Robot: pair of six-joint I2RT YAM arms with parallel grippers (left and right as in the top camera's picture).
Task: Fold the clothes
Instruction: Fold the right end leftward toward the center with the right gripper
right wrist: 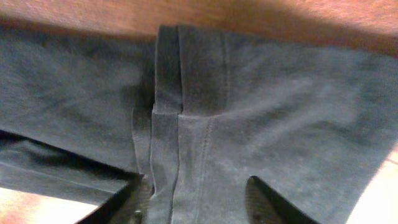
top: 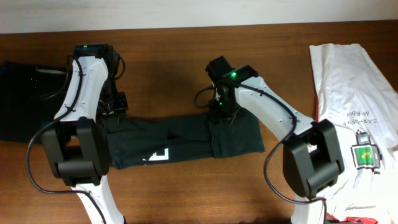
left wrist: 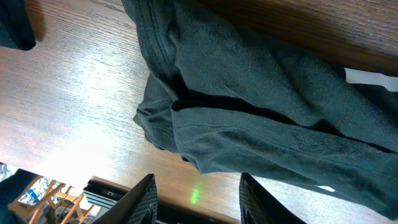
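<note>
The clothes, a black T-shirt (top: 180, 137), lie folded into a long strip across the middle of the table, with a bit of white lettering (top: 158, 155) at the front edge. My left gripper (top: 115, 107) sits at the strip's left end. In the left wrist view it (left wrist: 197, 182) is open over bare wood, just short of the bunched shirt edge (left wrist: 267, 112). My right gripper (top: 221, 117) is over the strip's right part, where a flap is folded over. In the right wrist view it (right wrist: 196, 183) is open, fingers spread over the flat shirt (right wrist: 280, 112), with a hem beside the left finger.
A white shirt (top: 354, 93) with a green print lies spread at the table's right end. A dark garment (top: 25, 93) lies at the far left. The brown wooden table (top: 168, 62) shows behind the strip.
</note>
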